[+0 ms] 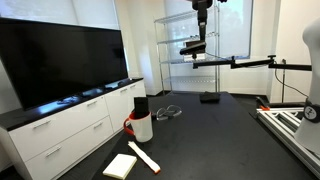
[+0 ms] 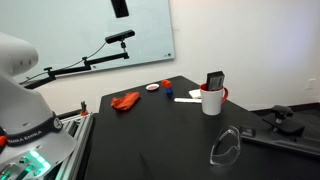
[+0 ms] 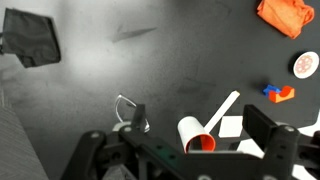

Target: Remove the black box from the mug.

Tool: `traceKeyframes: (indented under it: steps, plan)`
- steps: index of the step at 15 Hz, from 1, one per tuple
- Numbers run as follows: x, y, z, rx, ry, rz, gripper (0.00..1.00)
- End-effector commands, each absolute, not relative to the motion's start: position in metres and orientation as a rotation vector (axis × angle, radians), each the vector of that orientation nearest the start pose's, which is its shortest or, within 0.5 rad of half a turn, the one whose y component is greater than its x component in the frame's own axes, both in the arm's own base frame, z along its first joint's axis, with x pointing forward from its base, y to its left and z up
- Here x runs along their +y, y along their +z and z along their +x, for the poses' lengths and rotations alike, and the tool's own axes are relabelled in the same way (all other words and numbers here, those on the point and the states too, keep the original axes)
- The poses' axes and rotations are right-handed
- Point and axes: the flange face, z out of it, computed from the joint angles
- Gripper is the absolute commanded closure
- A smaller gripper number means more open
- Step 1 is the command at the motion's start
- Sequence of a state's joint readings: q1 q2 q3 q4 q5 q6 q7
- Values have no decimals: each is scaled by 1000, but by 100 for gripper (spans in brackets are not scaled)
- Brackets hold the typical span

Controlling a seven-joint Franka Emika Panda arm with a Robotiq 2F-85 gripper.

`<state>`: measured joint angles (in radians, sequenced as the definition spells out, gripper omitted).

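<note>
Gripper [image 2: 120, 9] high overhead, jaws apparently apart. Risk: off-centre descent could tip the 1 white mug [image 2: 211, 103], jamming black box [image 2: 214, 80] protruding at 12 o'clock.

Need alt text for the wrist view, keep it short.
Top-down over a dark table: the open gripper spans the bottom edge, with the white mug between its fingers, beside a white stick and a pale pad. An orange cloth lies top right, clear glasses mid-frame, a black object top left.
</note>
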<state>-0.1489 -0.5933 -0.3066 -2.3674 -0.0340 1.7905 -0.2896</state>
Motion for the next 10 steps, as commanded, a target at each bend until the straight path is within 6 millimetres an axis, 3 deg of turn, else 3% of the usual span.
traceKeyframes:
  steps: [1,5,7,8,9,10]
  plan:
    - [-195,548,375,16,-179,-3035,0]
    - [-200,559,416,-102,-221,-2951,0]
    - [-198,569,417,-178,-164,-2845,0]
    - [-198,580,406,-225,-150,-2804,0]
    - [-194,555,412,-125,-142,-2886,0]
    - [-196,563,409,-155,-130,-2859,0]
